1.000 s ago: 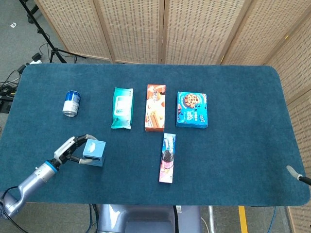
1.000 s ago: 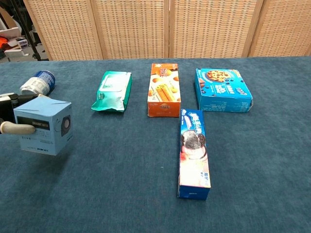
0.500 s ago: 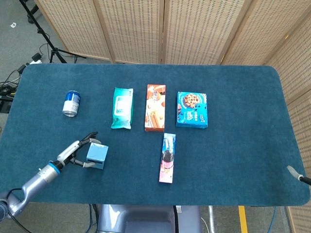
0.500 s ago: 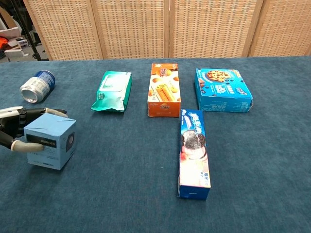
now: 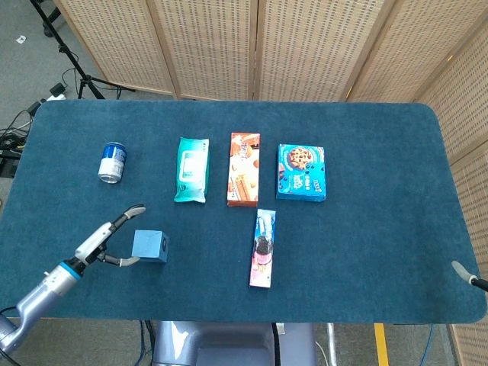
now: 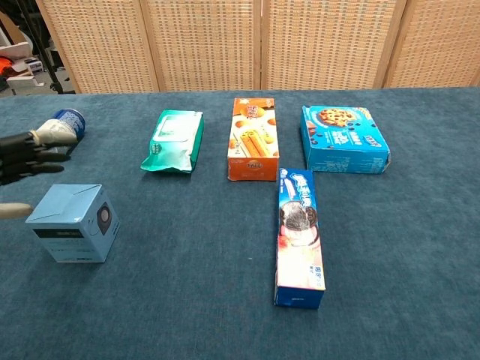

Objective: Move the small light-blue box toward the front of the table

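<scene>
One sliver of the right robot hand (image 5: 467, 275) shows, cut off, state unclear. Left robot hand (image 5: 114, 238) has let go; fingers spread beside the blue box (image 5: 149, 246), now resting on the bench (image 5: 366, 229).

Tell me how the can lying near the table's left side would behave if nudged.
The can lies on its side, so it would probably roll rather than slide. It looks like thin metal, likely stiff yet dentable. The felt-like table may slow it quickly.
</scene>
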Tool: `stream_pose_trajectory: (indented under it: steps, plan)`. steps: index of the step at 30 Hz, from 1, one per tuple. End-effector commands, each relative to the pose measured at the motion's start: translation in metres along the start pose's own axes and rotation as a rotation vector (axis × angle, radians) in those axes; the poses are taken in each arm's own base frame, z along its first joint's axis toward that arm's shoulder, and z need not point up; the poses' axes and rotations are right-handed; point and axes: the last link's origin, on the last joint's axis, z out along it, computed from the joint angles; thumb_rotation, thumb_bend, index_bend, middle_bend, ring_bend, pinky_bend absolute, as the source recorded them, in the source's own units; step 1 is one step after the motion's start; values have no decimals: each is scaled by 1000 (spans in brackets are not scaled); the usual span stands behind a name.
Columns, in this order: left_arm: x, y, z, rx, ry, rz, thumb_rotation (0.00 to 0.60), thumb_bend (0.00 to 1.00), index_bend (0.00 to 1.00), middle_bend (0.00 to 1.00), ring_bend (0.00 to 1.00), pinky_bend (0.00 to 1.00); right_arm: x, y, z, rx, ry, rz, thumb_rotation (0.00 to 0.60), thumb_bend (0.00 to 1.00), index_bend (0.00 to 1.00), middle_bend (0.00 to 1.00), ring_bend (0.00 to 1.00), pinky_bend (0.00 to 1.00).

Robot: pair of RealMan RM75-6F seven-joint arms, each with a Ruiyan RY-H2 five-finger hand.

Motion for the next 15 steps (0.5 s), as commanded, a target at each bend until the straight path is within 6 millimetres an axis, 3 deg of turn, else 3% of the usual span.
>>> stream_pose_trajectory:
  steps: [1,8,11,15]
  plan:
    - [14,21,-25,-53,46,78,600,176,0,0,0,0,0,0,0,1,-1,-1,600,0,0,0,0,0]
    - [39,47,-44,-60,230,310,600,131,0,0,0,0,-1,-2,-1,7,-3,-2,600,0,0,0,0,0]
    - [56,57,-58,20,350,517,600,135,0,0,0,0,-2,-4,-1,17,-6,-1,600,0,0,0,0,0]
    - [64,69,-75,121,471,654,600,137,0,0,0,0,-3,-5,-2,20,-8,-17,600,0,0,0,0,0]
